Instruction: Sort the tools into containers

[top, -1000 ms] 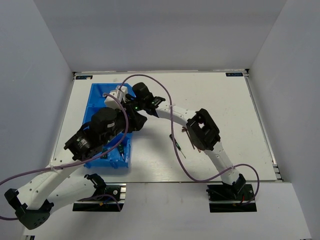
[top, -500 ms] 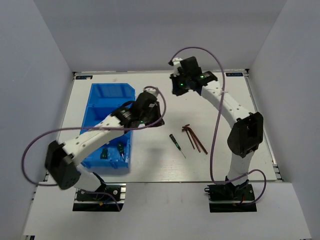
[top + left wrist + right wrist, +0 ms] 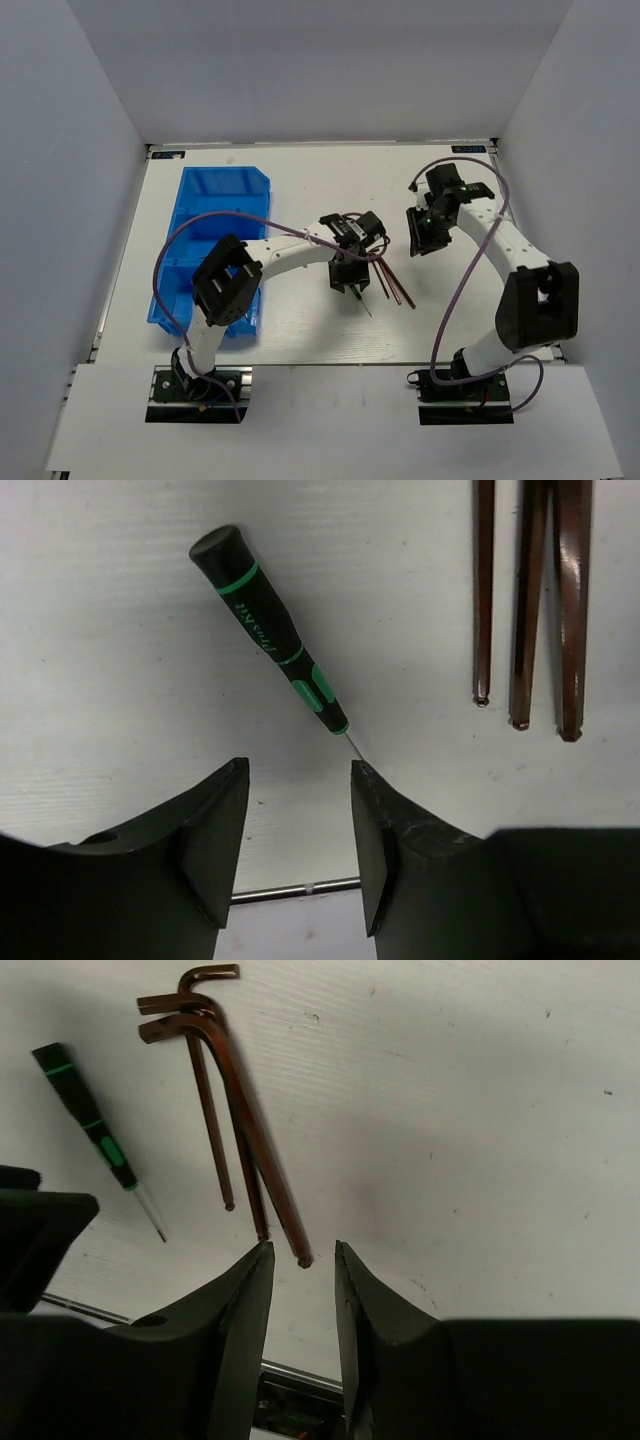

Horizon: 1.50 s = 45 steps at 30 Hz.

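Observation:
A thin black screwdriver with green bands (image 3: pixel 270 640) lies on the white table, just ahead of my left gripper (image 3: pixel 298 770), which is open and empty. Only its metal shaft and a bit of its handle show in the top view, under the left gripper (image 3: pixel 346 278). Three dark-red hex keys (image 3: pixel 235 1120) lie side by side to the screwdriver's right (image 3: pixel 395 285). My right gripper (image 3: pixel 304 1250) hovers open and empty at their long ends; in the top view it (image 3: pixel 422 236) is to their right. The blue bin (image 3: pixel 205 200) stands at the left.
The left arm's elbow (image 3: pixel 228 285) covers the bin's near compartments. Purple cables loop over both arms. A metal rail (image 3: pixel 295 888) marks the table's near edge. White walls enclose the table on three sides.
My left gripper has left the bin and moved right, over the black screwdriver. My right arm has swung from the far edge back toward the hex keys. Tools on the table have not moved.

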{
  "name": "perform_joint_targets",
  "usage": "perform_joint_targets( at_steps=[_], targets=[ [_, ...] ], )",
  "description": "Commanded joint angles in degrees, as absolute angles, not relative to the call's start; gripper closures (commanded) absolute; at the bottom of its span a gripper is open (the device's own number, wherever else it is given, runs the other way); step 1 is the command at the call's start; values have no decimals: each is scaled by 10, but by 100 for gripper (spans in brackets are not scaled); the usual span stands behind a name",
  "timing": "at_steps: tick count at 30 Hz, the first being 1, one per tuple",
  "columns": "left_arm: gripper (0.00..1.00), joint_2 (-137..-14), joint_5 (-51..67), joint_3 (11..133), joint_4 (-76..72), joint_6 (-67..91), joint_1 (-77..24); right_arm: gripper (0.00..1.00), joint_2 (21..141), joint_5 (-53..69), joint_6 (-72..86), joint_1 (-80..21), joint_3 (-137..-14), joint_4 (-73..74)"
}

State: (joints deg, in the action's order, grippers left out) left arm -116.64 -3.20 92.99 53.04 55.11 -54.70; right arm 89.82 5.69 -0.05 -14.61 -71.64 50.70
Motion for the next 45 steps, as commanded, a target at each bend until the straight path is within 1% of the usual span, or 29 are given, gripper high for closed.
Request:
perform_joint_targets(
  at_steps=[1,6,7,10,19,23,26,27,29,30,32,33,34,37,38,39,40,41,42,45],
  targets=[
    [44,-1174,-69,958,578,622,-553,63,855,89,24,-133,-699,492],
    [44,-1199,-97,974,571,642,-564,63,829,123,29,-113,-671,484],
    [44,-1209,-105,974,571,642,-564,62,824,126,29,-113,-663,484],
    [44,-1237,-132,1005,587,647,-564,62,814,140,31,-104,-651,482],
    [44,-1257,-143,1016,587,658,-564,62,795,163,30,-91,-628,479],
    [53,-1269,-148,990,598,658,-564,62,795,174,32,-89,-625,483],
    [69,-1269,-149,963,603,664,-564,62,793,189,36,-89,-622,480],
    [77,-1269,-149,955,603,664,-564,62,791,196,36,-89,-622,480],
    [84,-1262,-155,934,603,664,-564,60,789,207,34,-89,-621,479],
    [91,-1262,-160,921,603,664,-564,58,787,219,26,-89,-619,481],
    [98,-1235,-160,910,603,657,-557,56,785,228,17,-90,-614,481],
    [100,-1223,-171,903,603,649,-557,56,787,243,10,-90,-612,481],
    [100,-1209,-181,903,603,643,-550,55,781,250,3,-90,-609,479],
    [100,-1147,-232,915,616,628,-532,55,772,286,-45,-91,-598,473],
    [100,-1133,-256,926,628,621,-515,58,768,299,-58,-91,-595,474],
    [100,-1111,-267,933,635,615,-505,64,767,346,-70,-90,-587,470],
    [100,-1103,-278,941,645,615,-495,85,766,360,-105,-90,-584,470],
    [100,-1097,-300,960,671,615,-474,99,766,398,-116,-90,-578,469],
    [100,-1091,-309,965,680,615,-462,100,767,409,-126,-91,-575,472],
    [100,-1065,-344,976,714,634,-419,100,774,463,-216,-89,-570,493]
  ],
)
